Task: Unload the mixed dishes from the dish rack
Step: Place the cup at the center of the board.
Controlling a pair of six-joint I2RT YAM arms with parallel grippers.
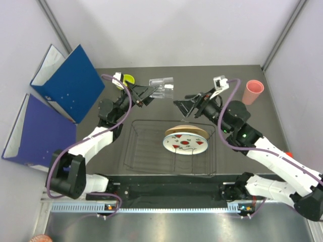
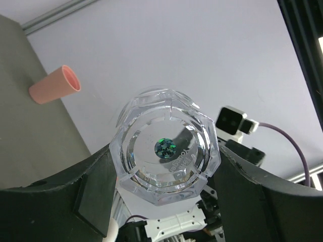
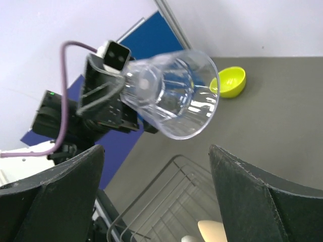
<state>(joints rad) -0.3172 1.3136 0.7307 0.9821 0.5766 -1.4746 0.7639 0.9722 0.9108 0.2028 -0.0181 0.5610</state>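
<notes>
My left gripper (image 1: pixel 150 94) is shut on the clear glass tumbler (image 1: pixel 162 88) and holds it on its side in the air behind the dish rack (image 1: pixel 135 151). Its faceted base (image 2: pixel 166 151) sits between my left fingers (image 2: pixel 96 194). Its mouth (image 3: pixel 194 108) faces my right gripper (image 1: pixel 182 108), which is open and empty close by. The white plate with red marks (image 1: pixel 185 142) and the orange-tan plate (image 1: pixel 187 130) stand in the rack. The pink cup (image 1: pixel 252 92) stands at the far right. The lime bowl (image 1: pixel 129 79) sits at the far left.
Two blue ring binders (image 1: pixel 70 83) stand open along the left side. A small orange-red block (image 1: pixel 288 153) lies at the right edge. The pink cup also shows in the left wrist view (image 2: pixel 54 84). The bowl (image 3: pixel 229 81) and rack wires (image 3: pixel 171 201) show in the right wrist view.
</notes>
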